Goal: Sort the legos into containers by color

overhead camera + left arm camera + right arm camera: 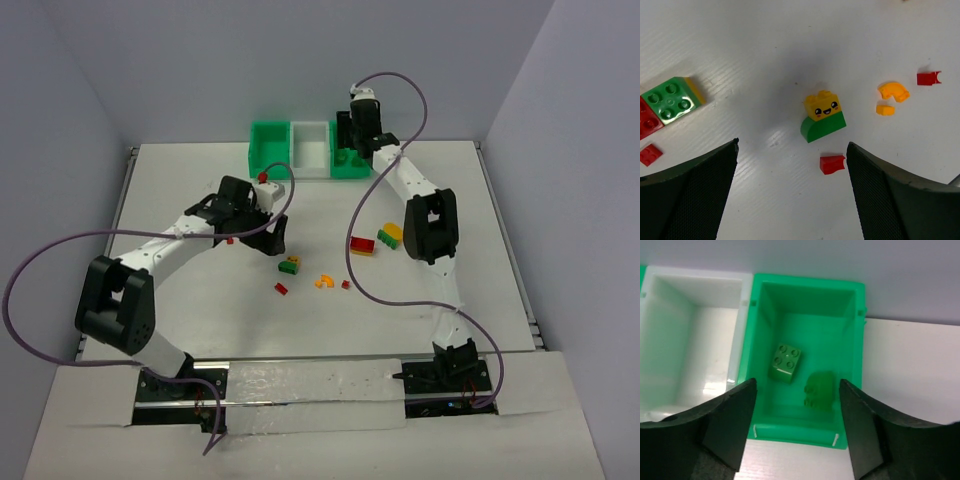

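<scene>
On the white bench (pixel 180 200), at the far edge: row of three containers (pixel 300 148), long axis left to right, green, white, green. Over the right green bin (pixel 810 282), right gripper (pixel 797 382), jaws apart, empty. Above mid-bench, left gripper (pixel 792 145), likewise spread, holding nothing. Inside that bin, two green legos (pixel 785 361), one studs up. Under the left gripper, yellow face brick (pixel 823 106) atop a green curved one, tilted, face toward the wrist camera. Just beside it, small red piece (pixel 832 163).

We see a white tabletop (pixel 240 320) boxed in by pale lavender-grey walls (pixel 200 60) — one at the back, one on each side. Soft, even light falls on it, and we note metal rails (pixel 518 270) along its side edges.
</scene>
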Available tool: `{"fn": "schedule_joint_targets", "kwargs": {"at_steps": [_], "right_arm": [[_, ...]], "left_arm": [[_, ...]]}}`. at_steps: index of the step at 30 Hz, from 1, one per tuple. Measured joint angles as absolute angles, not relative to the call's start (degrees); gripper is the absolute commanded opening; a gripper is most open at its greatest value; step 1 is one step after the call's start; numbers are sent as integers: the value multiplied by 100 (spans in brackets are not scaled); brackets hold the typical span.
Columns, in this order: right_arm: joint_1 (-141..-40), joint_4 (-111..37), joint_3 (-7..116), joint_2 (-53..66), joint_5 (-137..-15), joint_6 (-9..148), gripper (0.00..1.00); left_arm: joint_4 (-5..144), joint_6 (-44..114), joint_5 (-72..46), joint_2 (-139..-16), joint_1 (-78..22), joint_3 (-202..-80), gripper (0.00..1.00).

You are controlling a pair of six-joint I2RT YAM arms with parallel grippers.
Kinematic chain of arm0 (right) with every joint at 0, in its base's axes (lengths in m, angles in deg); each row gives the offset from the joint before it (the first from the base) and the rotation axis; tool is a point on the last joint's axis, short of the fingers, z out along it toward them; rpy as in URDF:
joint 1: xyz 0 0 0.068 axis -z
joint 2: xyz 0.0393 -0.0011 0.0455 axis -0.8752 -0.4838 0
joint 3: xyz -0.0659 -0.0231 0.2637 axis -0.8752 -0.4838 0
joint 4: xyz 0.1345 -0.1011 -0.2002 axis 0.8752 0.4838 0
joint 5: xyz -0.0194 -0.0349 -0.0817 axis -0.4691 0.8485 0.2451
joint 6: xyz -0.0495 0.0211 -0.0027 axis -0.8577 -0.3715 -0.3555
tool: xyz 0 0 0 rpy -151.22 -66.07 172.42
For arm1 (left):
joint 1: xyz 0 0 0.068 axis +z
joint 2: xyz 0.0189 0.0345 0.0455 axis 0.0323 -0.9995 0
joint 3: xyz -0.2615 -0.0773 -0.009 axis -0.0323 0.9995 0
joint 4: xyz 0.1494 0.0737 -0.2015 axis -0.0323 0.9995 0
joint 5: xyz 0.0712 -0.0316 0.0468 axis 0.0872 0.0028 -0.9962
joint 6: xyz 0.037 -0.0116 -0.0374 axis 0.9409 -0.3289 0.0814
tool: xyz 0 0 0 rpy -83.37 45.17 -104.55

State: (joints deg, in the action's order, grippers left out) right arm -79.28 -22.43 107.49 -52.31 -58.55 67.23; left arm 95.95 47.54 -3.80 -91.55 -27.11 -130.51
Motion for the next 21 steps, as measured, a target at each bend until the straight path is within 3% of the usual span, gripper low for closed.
{"fn": "schedule_joint_targets", "kwargs": {"at_steps": [4,11,21], "right_arm": [[-7937,-2078,10569,-5045,-6225,6826,100],[-7966,-1667,9373,-3447,-7224,6908,100],[-7570,-1197,8220,-1844,-8841,6977,100]], "left_arm": [[9683,5346,-210,-9016,-2776,-13011,97],[9714,7508,493,-8321,-2770,-12610,89],[9930,9859,1674,-8653,-2752,-12369,88]]}}
